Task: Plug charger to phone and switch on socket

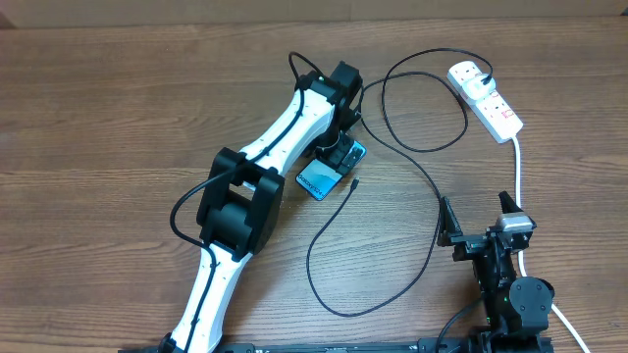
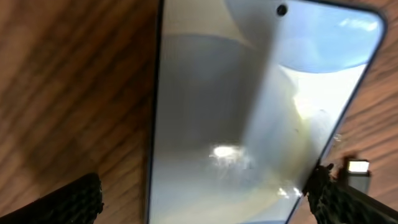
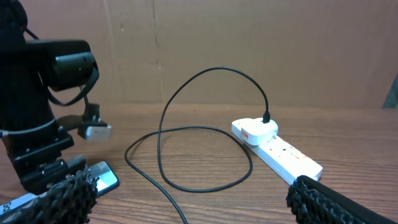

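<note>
Phone (image 1: 316, 179) lies flat on the wooden table (image 1: 98, 118), lit screen up, directly beneath the left gripper (image 1: 339, 152). That gripper's jaws stand fully apart with a finger (image 2: 74, 199) off each long side of the handset, and it holds nothing (whether the finger on the other side brushes the phone's edge, I cannot tell). The charger (image 3: 217, 68) is not in the phone: its small black connector tip (image 1: 354, 182) rests on the table just beside the left gripper, near the phone's corner. From there the thin black cable runs in loose loops across the wood to its white plug (image 1: 469, 78), which sits in the end outlet of the power strip (image 1: 496, 108). The right gripper (image 1: 475, 208) hovers well above the table, jaws spread wide and empty. The power strip lies well ahead of it and a little to its right, the cable's loops lie ahead and to its left, and the phone is farther left.
</note>
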Available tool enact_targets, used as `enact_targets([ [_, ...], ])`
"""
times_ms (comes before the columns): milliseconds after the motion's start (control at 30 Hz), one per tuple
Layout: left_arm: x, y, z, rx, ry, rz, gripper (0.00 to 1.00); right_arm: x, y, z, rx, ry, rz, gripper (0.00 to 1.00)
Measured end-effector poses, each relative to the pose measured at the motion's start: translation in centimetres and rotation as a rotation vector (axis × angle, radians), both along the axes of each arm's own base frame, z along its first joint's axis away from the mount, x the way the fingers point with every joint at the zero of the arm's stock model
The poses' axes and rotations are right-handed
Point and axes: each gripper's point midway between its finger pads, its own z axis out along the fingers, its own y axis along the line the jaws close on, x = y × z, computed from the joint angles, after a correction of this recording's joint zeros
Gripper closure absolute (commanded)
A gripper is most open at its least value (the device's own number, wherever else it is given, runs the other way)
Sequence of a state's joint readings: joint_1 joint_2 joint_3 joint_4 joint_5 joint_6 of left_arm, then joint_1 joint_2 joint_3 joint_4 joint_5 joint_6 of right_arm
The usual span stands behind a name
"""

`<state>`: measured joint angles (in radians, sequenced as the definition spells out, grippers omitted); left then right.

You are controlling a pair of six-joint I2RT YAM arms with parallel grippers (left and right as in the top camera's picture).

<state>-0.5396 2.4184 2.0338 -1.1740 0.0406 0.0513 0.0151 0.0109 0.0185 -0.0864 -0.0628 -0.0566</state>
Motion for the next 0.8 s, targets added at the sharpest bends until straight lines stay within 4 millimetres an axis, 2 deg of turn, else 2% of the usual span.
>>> enact_targets([
  [333,-0.38,-0.31,-0.45,0.036,-0.029,-0.026,0.00,0.00,0.00,-0.01,0.000,0.000,0.000,0.00],
  [533,-0.20,-0.31,-0.21,0.075,-0.065,0.030,0.12,0.00,-0.01,0.00,0.000,0.000,0.000,0.00],
  [800,-0.41,-0.12,-0.26,0.080,-0.065,0.073,0.05,0.00,-0.02,-0.01,0.000,0.000,-0.001,0.00],
])
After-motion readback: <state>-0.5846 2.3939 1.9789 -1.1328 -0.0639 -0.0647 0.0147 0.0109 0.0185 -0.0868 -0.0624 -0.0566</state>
